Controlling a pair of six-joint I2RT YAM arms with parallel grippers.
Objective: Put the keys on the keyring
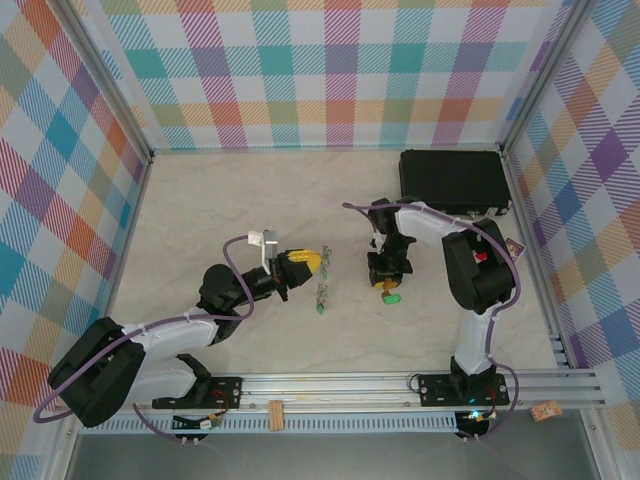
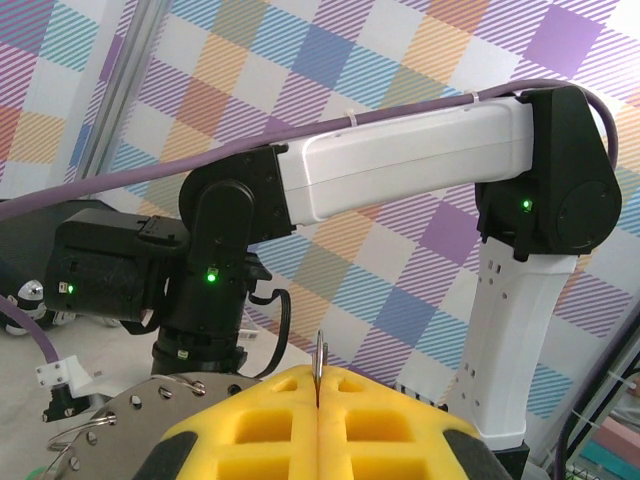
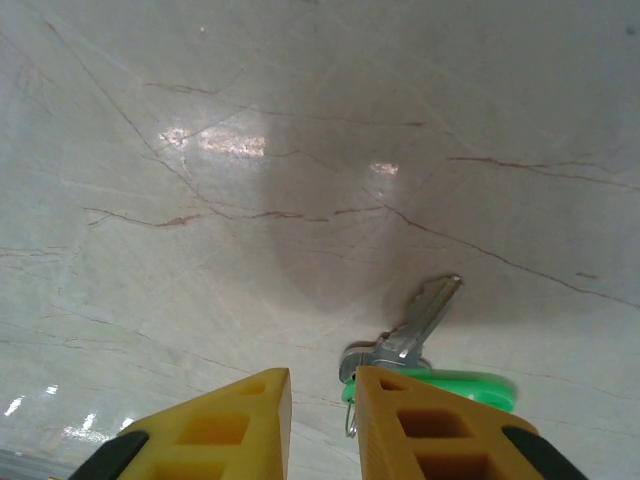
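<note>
One silver key [image 3: 425, 318] with its green tag [image 3: 455, 385] half hidden beside the narrowly parted, empty right gripper [image 3: 322, 374]; left gripper [image 2: 317, 388] clamps the keyring [image 2: 319, 356] edge-on

Bright, even light falls from overhead in the top view, leaving only soft, short shadows under the arms on the pale table [image 1: 200, 200]. The black case [image 1: 455, 180] at upper right is a dark, nearly featureless block. In the right wrist view, two glare patches shine on the table at upper left and centre, above a broad soft shadow mid-frame. The key [image 3: 425, 315] is crisp and its green tag [image 3: 480, 385] softer. In the left wrist view, the yellow fingers [image 2: 290, 400] along the bottom edge look soft, while the keyring [image 2: 319, 365] edge and plaid wall [image 2: 400, 60] are sharper.
</note>
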